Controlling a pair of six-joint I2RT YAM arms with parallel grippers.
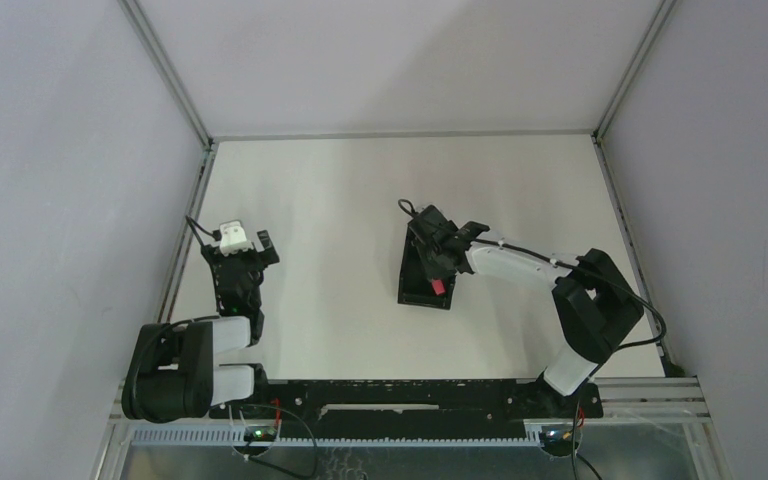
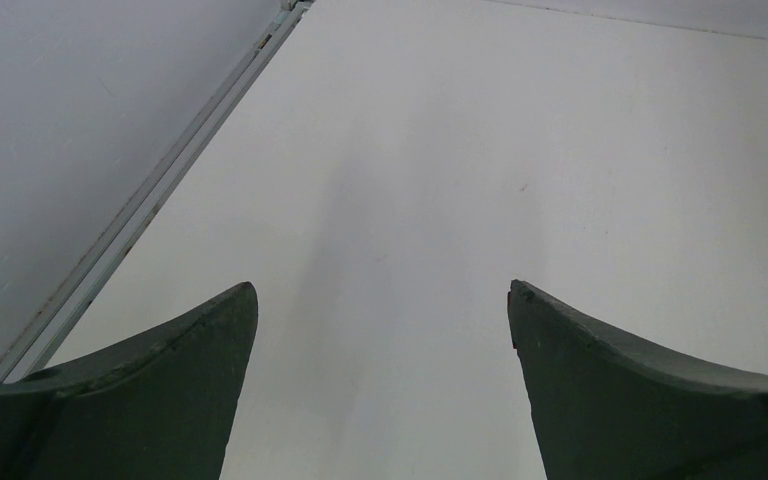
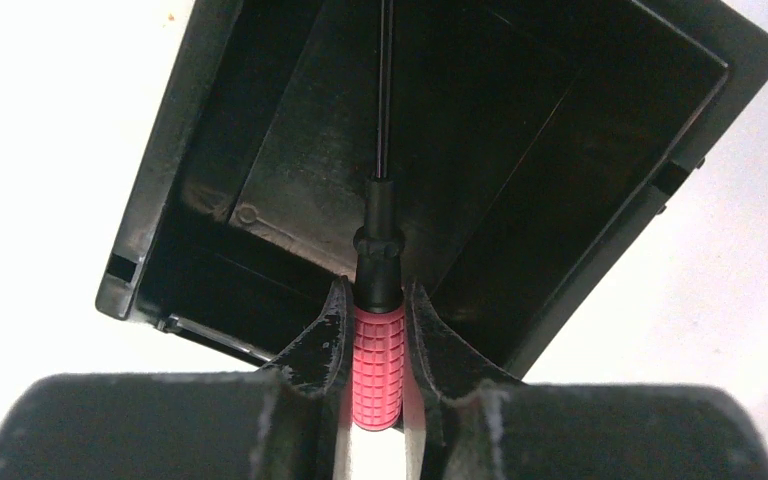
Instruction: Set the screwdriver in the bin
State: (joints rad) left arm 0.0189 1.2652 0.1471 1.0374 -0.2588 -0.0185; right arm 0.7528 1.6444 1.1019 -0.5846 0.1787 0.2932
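The thin black shaft of the screwdriver [image 3: 377, 365] is fading into the dark inside of the bin [image 3: 160, 180] and running off the top of the right wrist view, so its tip is hidden. From above, the right gripper [image 3: 376, 290] is covering much of the bin. Its fingers are pressing both sides of the red handle, holding the tool over the bin's open top. The left gripper [image 2: 382, 290] is hanging wide apart above the table [image 2: 410, 150], well away.
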